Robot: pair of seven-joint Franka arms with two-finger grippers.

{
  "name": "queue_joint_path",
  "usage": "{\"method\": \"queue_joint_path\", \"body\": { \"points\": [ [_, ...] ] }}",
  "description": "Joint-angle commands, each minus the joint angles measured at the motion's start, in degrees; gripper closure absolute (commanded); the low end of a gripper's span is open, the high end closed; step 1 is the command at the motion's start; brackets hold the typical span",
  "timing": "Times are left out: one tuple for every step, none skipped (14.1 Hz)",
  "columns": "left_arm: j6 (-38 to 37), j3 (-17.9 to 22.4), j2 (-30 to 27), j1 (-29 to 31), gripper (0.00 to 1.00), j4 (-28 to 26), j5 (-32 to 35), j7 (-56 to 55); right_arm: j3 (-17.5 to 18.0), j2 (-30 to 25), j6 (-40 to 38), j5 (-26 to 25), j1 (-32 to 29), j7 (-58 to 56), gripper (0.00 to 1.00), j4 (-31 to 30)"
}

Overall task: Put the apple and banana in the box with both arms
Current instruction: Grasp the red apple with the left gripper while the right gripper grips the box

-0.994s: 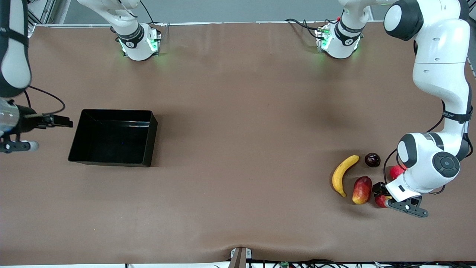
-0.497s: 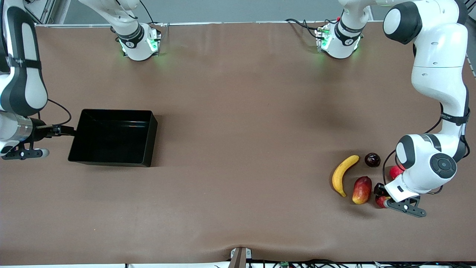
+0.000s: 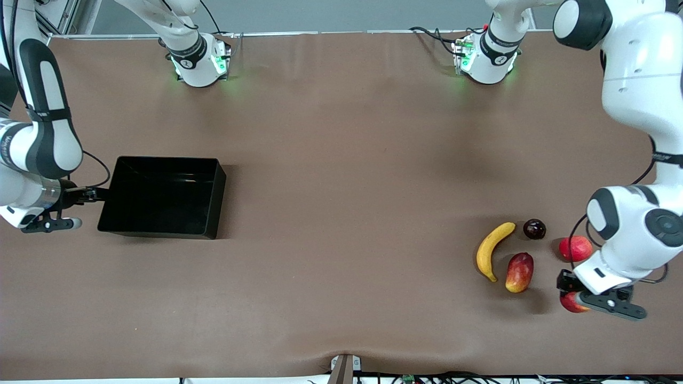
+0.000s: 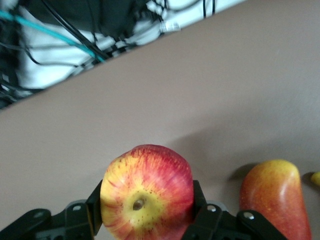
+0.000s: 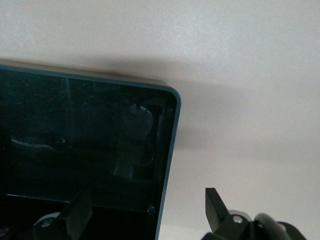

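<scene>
Two arms appear in the front view: the left gripper (image 3: pixel 572 296) clamps the apple (image 3: pixel 570 303) above the table (image 3: pixel 341 160), near the banana (image 3: pixel 492 249); the right gripper (image 3: pixel 90 194) is at the box (image 3: pixel 163 196) wall. Left wrist view: fingers (image 4: pixel 200 202) grip the apple (image 4: pixel 146 192). Right wrist view: the right gripper (image 5: pixel 147 212) has its fingers (image 5: pixel 216 205) spread, straddling the box (image 5: pixel 167 165) wall.

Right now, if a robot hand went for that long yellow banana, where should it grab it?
Probably mid-length, coming straight down from above. The banana lies flat on the table, a long curve, narrow across, so jaws set across that width should close on its two long sides. The middle keeps it balanced. The mango-like fruit lies close beside its nearer end, so the middle also gives more room.
</scene>
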Motion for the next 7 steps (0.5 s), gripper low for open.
{"method": "queue_joint_path", "body": {
  "points": [
    [-3.95, -0.11, -5.64, -1.09, 1.0, -1.41, 1.19, 0.33, 0.94, 1.25, 1.78, -0.83, -2.55, -2.27, 0.0, -0.64],
    [-6.14, -0.11, -7.04, -2.06, 1.0, -1.41, 1.1, 0.15, 0.94, 2.22, 3.09, -0.83, -3.0, -2.71, 0.0, -1.07],
    [-8.6, -0.11, -8.62, -2.68, 1.0, -1.41, 1.02, 0.06, 0.94, 3.01, 5.45, -0.83, -3.44, -3.93, 0.0, -1.51],
    [-10.71, -0.11, -10.12, -3.46, 1.0, -1.41, 0.84, -0.2, 0.94, 3.8, 6.52, -0.83, -4.23, -4.9, 0.03, -1.78],
    [-12.73, -0.11, -11.27, -4.34, 1.0, -1.5, 0.75, -0.73, 0.94, 3.81, 6.36, -0.75, -4.84, -4.91, 0.33, -2.39],
    [-14.93, -0.11, -12.5, -5.66, 1.0, -1.5, 0.75, -2.04, 1.02, 3.46, 6.44, -0.57, -4.59, -4.47, 0.7, -3.96],
    [-16.95, -0.11, -13.29, -6.63, 1.0, -1.5, 0.75, -3.96, 1.03, 3.28, 6.27, -0.31, -4.24, -4.3, 0.96, -4.76]
  ]
}}
